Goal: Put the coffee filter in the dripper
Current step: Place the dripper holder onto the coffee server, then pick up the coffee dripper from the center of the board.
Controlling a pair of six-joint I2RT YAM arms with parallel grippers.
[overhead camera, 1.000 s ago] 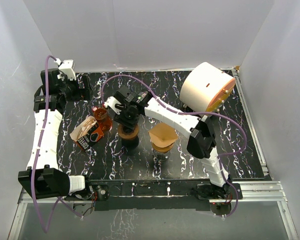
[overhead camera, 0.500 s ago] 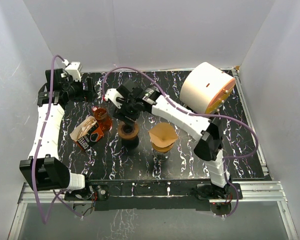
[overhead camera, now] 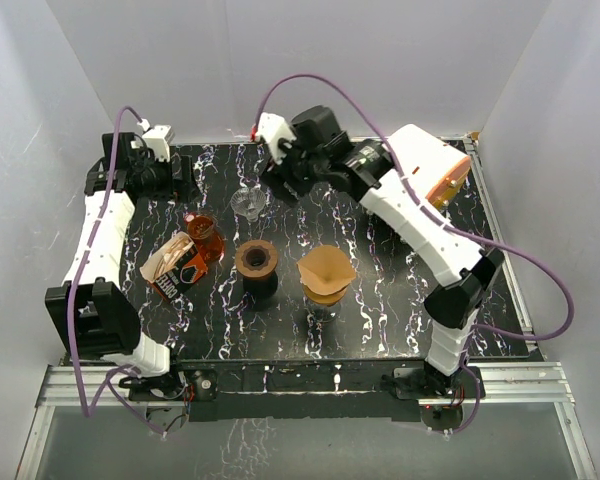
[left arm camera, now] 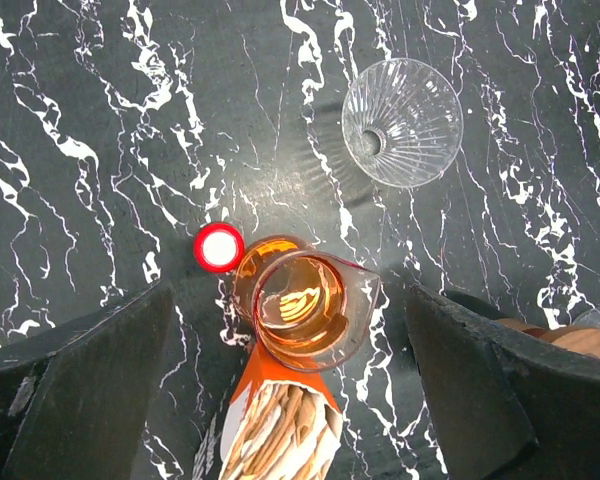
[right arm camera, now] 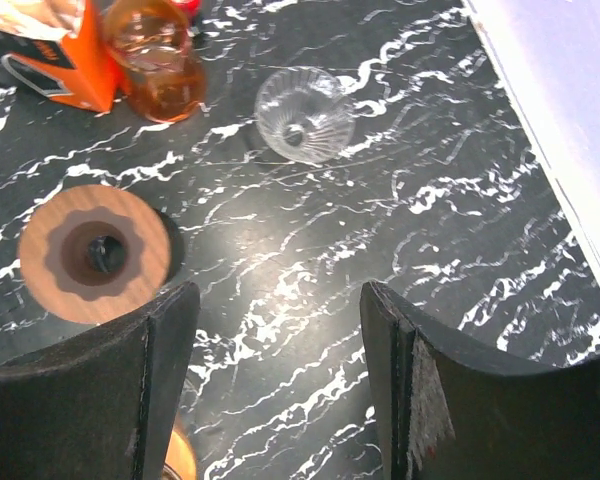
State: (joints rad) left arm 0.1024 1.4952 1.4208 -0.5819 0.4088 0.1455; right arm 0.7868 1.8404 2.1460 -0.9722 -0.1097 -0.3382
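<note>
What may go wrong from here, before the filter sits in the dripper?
The dripper stands free, held by nothing; pushing a filter in might tip or slide it. The filter is thin paper, so the open right gripper may crumple it when pinching. The carafe stands close beside the box; a passing arm could knock it.

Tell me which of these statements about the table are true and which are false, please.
1. The clear glass dripper has no filter in it. True.
2. The right gripper grips a paper filter. False: its jaws are open with nothing between them.
3. The orange filter box lies right beside the amber jug. True.
4. The left gripper is clamped on the jug. False: it is open and hovers above it.
</note>
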